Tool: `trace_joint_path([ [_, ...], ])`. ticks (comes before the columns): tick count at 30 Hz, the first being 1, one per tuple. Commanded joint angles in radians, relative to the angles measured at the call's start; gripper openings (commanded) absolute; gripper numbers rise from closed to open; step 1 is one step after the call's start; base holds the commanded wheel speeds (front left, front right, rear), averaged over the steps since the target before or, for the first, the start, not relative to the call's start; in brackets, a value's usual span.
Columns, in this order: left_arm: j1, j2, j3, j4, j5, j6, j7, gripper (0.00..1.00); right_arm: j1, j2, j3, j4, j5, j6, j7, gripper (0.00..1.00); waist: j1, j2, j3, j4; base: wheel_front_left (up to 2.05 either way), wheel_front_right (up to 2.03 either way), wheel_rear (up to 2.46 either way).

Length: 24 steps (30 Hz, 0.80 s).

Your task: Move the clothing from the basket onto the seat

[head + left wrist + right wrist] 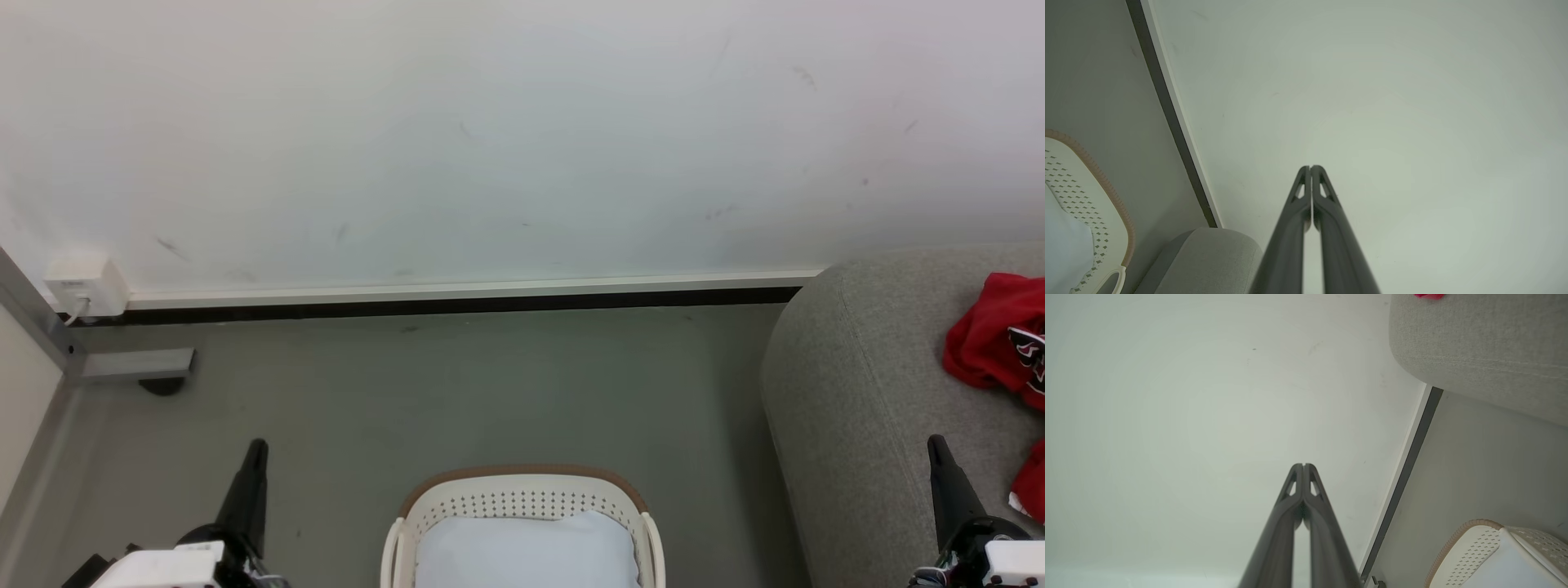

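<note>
From my head, the red clothing (992,331) lay on the grey sofa (849,384) at the right, and the basket (522,475) on the floor (457,384) held a pale pad (526,551). My left wrist showed my left gripper (1310,168) with its 2 fingers pressed together, holding nothing, pointing at the wall (1412,102). My right wrist showed my right gripper (1303,465) likewise closed tight and empty.

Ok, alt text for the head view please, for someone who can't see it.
Red clothing lies on the grey sofa at the right edge; the cream laundry basket at bottom centre holds a pale blue-white pad. The left claw and right claw sit shut at the lower corners, before a white wall.
</note>
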Motion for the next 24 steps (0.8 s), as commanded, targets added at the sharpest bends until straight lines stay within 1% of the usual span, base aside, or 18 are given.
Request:
trace_joint_path([
  [1, -0.009, 0.008, 0.003, -0.003, -0.013, -0.006, 0.004, 0.0, -0.012, 0.001, -0.005, -0.003, 0.003, -0.002, 0.0, 0.0, 0.0, 0.0, 0.0, 0.0, 0.0, 0.0, 0.0],
  [24, -0.009, 0.008, 0.003, -0.003, -0.013, -0.006, 0.004, 0.0, -0.012, 0.002, -0.006, -0.003, 0.0, -0.002, 0.002, 0.0, 0.0, 0.0, 0.0, 0.0, 0.0, 0.0, 0.0],
])
